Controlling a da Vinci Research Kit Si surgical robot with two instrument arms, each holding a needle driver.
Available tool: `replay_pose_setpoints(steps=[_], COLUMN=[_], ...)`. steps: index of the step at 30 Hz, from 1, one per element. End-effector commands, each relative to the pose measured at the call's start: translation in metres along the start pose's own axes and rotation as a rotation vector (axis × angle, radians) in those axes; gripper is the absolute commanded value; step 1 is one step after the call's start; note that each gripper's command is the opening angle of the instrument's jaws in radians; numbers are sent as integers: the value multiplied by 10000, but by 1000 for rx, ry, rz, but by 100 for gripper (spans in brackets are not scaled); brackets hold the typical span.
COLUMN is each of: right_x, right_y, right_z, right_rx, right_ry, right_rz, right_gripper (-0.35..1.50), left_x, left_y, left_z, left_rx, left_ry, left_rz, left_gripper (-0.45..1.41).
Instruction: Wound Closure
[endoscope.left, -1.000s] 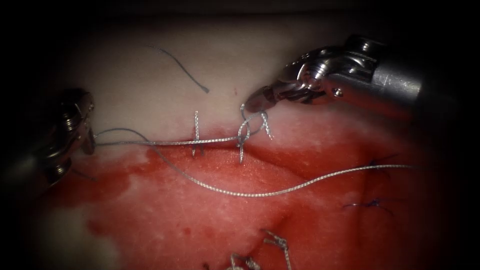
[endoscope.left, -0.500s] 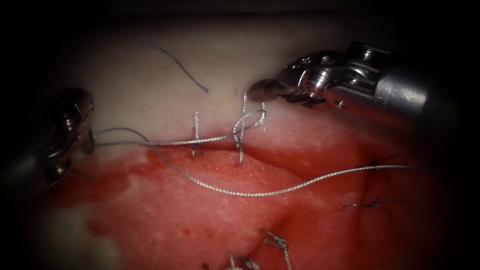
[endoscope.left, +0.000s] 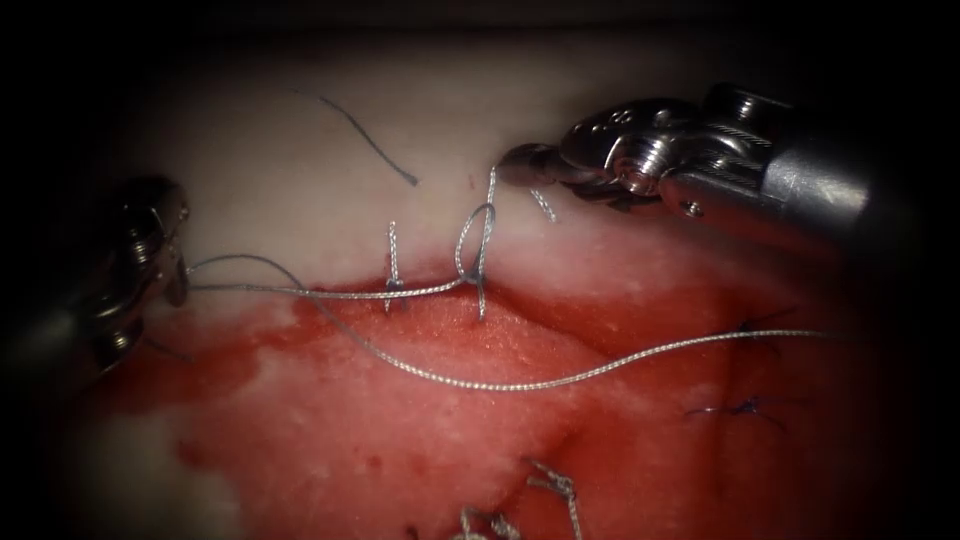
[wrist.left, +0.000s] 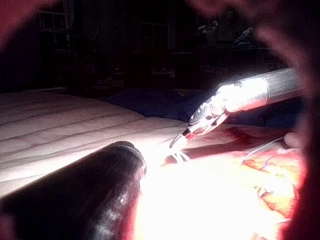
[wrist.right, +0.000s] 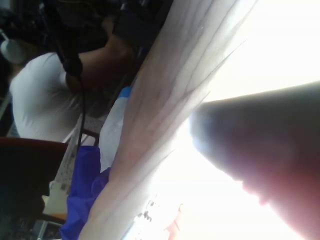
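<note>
My right tool (endoscope.left: 512, 166) comes in from the upper right, its jaws shut on the short end of the silver thread (endoscope.left: 490, 195) above the cut (endoscope.left: 560, 318). Below it the thread forms a narrow loop (endoscope.left: 472, 245) over a stitch in the tissue (endoscope.left: 300, 180). From the loop a strand runs left to my left tool (endoscope.left: 178, 282), which is shut on it at the picture's left. A long slack strand (endoscope.left: 480, 386) curves over the red tissue toward the right. In the left wrist view the right tool (wrist.left: 176, 144) hangs over the bright tissue.
An earlier stitch (endoscope.left: 392, 265) stands left of the loop. A loose dark thread piece (endoscope.left: 370, 140) lies on the pale tissue behind. Blue stitches (endoscope.left: 745, 408) sit at the right, and cut thread ends (endoscope.left: 555, 490) at the front. Red fluid (endoscope.left: 300, 400) covers the near tissue.
The right tool has lifted and drawn the short end up and to the right. The wide loop has narrowed and stretched upward. The left tool has stayed put.
</note>
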Motion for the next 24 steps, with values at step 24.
replay_pose_setpoints(steps=[24], right_x=[-15], right_y=[-1], right_z=[-1], right_rx=[-18], right_ry=[15], right_rz=[-13], right_gripper=[-35], left_x=[-23], left_y=[-9], left_z=[-33], left_rx=[-275], left_ry=[424], left_rz=[-144], left_gripper=[-45])
